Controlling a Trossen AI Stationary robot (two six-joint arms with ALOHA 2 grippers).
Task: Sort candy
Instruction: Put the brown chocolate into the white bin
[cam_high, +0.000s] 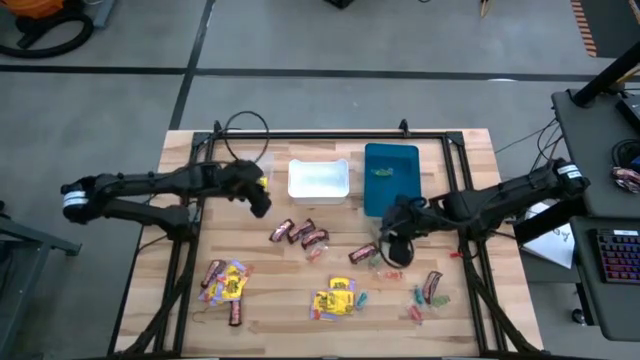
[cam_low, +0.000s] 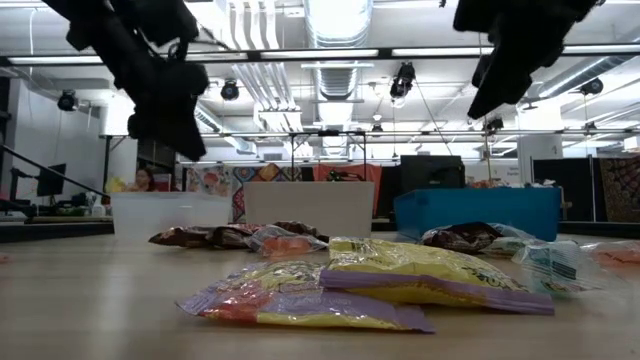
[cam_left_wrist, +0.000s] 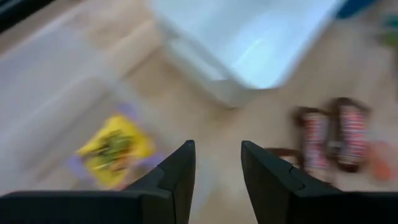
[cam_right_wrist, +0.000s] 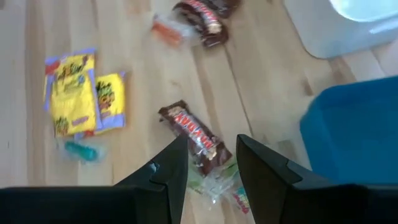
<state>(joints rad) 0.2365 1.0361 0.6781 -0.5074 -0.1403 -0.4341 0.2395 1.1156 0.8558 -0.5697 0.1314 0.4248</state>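
Mid-sort on the wooden bench (cam_high: 470, 160): left gripper (cam_high: 258, 196) poised beside the clear bin (cam_high: 245, 165), jaws spread, nothing between them, a yellow packet (cam_left_wrist: 115, 149) lying inside that bin's wall below. Right gripper (cam_high: 397, 250) hovering near the blue bin (cam_high: 391, 178), jaws apart and empty, directly above a dark brown-red bar (cam_right_wrist: 196, 138) and a crinkled clear-wrapped sweet (cam_right_wrist: 214, 182). Remaining candy scattered across the bench: yellow packets (cam_high: 335, 299) in two heaps, more bars (cam_high: 300, 234) centre, small green and red pieces (cam_high: 418, 300) near the front right. White bin (cam_high: 318, 180) between the other two. Likely hazard: bar and clear sweet touching, so a descent here risks pinching both and dropping mixed candy in one bin.
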